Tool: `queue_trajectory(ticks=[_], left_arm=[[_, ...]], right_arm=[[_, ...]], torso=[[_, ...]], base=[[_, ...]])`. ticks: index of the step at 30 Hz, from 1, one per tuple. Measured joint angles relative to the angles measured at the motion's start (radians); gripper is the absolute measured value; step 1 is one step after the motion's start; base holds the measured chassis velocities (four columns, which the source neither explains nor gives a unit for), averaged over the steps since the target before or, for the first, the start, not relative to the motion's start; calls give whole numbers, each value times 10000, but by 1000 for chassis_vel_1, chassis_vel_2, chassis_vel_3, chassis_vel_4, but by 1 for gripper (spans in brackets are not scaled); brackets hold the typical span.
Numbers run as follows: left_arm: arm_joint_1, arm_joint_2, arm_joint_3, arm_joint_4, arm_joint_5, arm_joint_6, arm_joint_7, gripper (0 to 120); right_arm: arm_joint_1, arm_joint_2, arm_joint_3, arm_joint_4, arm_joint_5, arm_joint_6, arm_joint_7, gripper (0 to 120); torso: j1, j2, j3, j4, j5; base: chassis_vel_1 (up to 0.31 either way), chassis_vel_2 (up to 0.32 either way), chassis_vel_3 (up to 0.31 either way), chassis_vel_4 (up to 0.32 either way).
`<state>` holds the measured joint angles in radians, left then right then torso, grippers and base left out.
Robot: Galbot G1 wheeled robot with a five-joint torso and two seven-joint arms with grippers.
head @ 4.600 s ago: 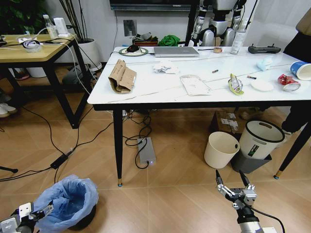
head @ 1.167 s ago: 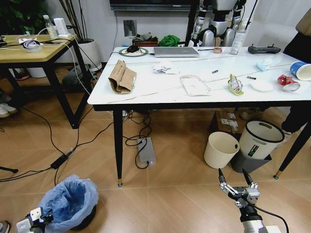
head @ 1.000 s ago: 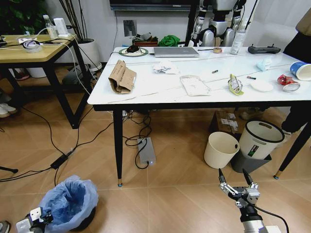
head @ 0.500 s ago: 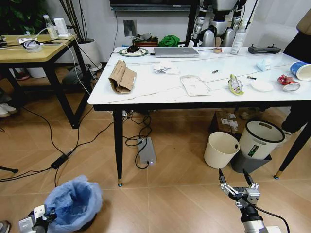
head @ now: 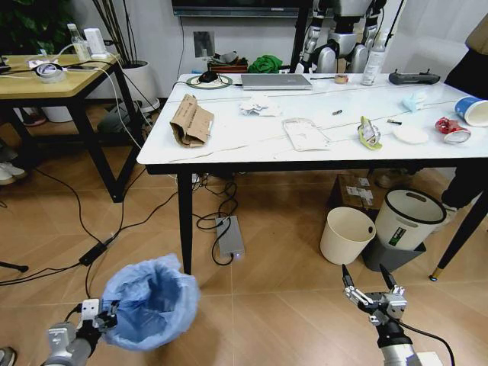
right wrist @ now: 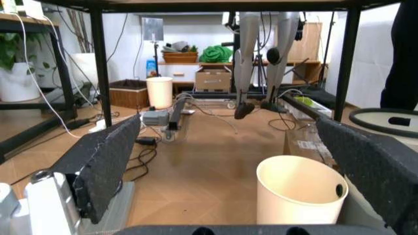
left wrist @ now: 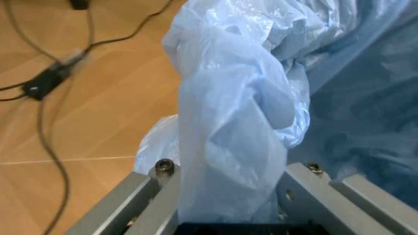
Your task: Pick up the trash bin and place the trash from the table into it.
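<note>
The trash bin (head: 152, 301), wrapped in its crinkly light-blue bag, hangs tilted off the floor at the front left. My left gripper (head: 99, 315) is shut on its rim; the left wrist view shows bag plastic (left wrist: 228, 122) pinched between the fingers (left wrist: 147, 188). My right gripper (head: 370, 293) hovers open and empty low at the front right, its pads (right wrist: 104, 156) wide apart. On the table (head: 252, 145) lies the trash: a brown cardboard piece (head: 191, 120), crumpled paper (head: 259, 105), a flat white packet (head: 305, 133), a yellowish wrapper (head: 370, 132), a red can (head: 451, 130) and a blue-and-white cup (head: 473, 109).
A cream bin (head: 347, 234) and a white bin with a black rim (head: 408, 217) stand under the table's right half. Cables and a power strip (head: 229, 236) lie on the floor by the table leg (head: 185, 229). A wood-topped table (head: 53, 80) stands at far left. A laptop (head: 276, 81) sits at the table's back.
The left gripper has lifted the trash bin off the floor and carried it up and to the right. The right gripper has stayed put.
</note>
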<state>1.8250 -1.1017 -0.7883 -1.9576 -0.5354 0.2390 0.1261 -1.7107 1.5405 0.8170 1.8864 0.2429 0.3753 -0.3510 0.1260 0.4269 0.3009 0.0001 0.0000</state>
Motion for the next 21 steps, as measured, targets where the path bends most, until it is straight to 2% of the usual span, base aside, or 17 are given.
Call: queue_trajectory(ticks=[4,7,8,12,13,15,21], left_arm=[[451,140,46,-631,-231,66,-90,0],[1119,264,39,-1470,-268,99,-119,0],[1119,264,39,-1470,-268,99,-119,0],[1679,209,-86,-2594,-177,66,-59,0],[1679,209,-86,-2594,-177,66,-59,0],[1787,144,-153,-3123,-121,42,-32,0],[1725,58,-191,-3469,-36,-3,17,0]], right_arm=[[42,0,-14,-44,-29,-28,11,100],[67,0,-19,-102,-55,-42,17,100],[67,0,-19,-102,-55,-42,17,100],[70,-8,-15,-162,-90,-42,21,100],[70,-8,-15,-162,-90,-42,21,100],[45,-21,-11,-157,-110,-41,20,100],[-81,-81,58,-48,-113,-31,21,100]], torso=[[0,0,0,-2,2],[0,0,0,-1,2],[0,0,0,-1,2],[18,47,23,0,4],[18,47,23,0,4],[48,133,82,-1,1],[134,377,241,-1,-1]], base=[[0,0,0,0],[0,0,0,0],[0,0,0,0],[0,0,0,0],[0,0,0,0],[0,0,0,0],[0,0,0,0]])
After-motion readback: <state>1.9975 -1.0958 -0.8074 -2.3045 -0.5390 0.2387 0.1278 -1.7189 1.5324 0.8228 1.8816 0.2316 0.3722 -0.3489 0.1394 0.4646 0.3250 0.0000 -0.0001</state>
